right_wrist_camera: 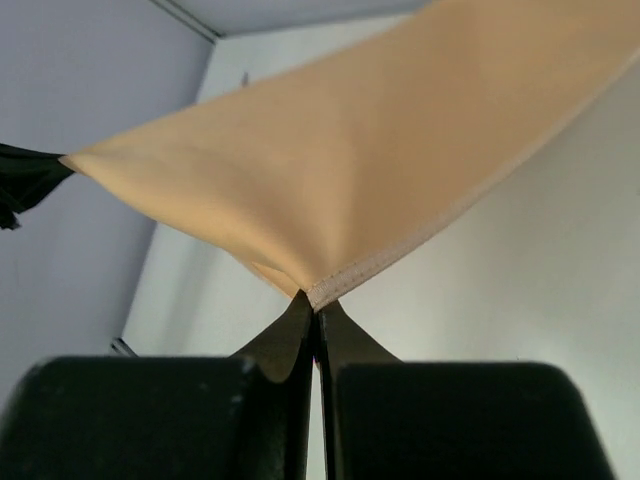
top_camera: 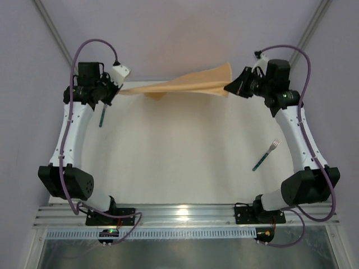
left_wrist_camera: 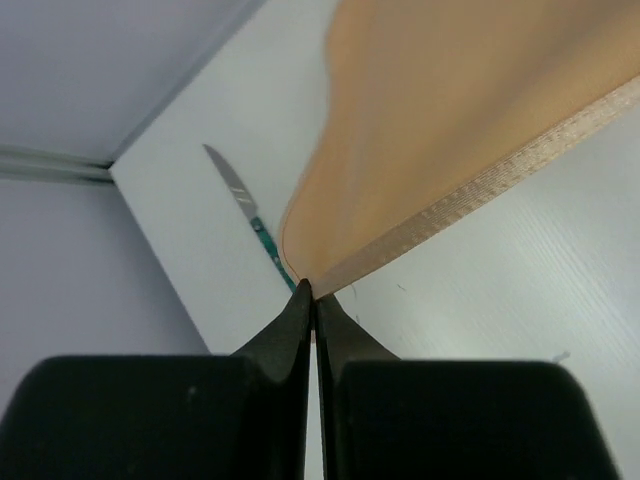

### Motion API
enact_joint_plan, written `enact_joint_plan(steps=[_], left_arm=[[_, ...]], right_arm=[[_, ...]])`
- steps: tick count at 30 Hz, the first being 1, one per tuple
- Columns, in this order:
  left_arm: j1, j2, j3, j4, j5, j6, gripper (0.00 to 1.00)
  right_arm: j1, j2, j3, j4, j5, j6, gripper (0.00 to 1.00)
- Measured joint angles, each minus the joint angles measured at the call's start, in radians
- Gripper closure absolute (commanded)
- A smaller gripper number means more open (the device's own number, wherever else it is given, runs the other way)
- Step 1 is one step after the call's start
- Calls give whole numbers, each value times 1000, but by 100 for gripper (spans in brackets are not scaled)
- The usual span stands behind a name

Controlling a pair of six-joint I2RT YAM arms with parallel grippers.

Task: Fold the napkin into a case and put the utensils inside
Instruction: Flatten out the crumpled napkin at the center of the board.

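White counter [top_camera: 179, 168] below; left end effector [left_wrist_camera: 313, 295] and right end effector [right_wrist_camera: 315, 305] each pinch a napkin [top_camera: 185, 85] corner tight, stretching it, likely for a clean fold.

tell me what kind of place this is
Probably a robot lab test cell, not a dining room: a white table boxed in by plain pale walls, with a left arm and a right arm bolted to a metal rail, stretching a napkin between them.
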Motion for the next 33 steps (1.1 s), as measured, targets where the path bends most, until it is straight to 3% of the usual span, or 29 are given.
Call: enact_joint_plan(steps=[8,13,16,19,22,29,33], left_arm=[[-10,-256,-557,-74,134,191,100],[-18,-415,-756,-215,207,290,100],[-18,-477,-790,-341,220,332,100],[-18,-513,-747,-429,229,336,100],[-19,-512,-579,-466,245,306,100],[-21,-466,-135,-478,175,94,100],[-21,-421,-3,-436,98,5,100]], right_arm=[[26,-252,-747,-2,92,-65,96],[40,-366,-1007,-14,117,-37,96],[70,-480,-1082,-49,138,-8,96],[84,-572,-1080,-85,153,7,96],[85,-651,-1004,-175,173,18,96],[88,-686,-586,-327,196,0,96],[89,-615,-379,-333,175,-19,96]])
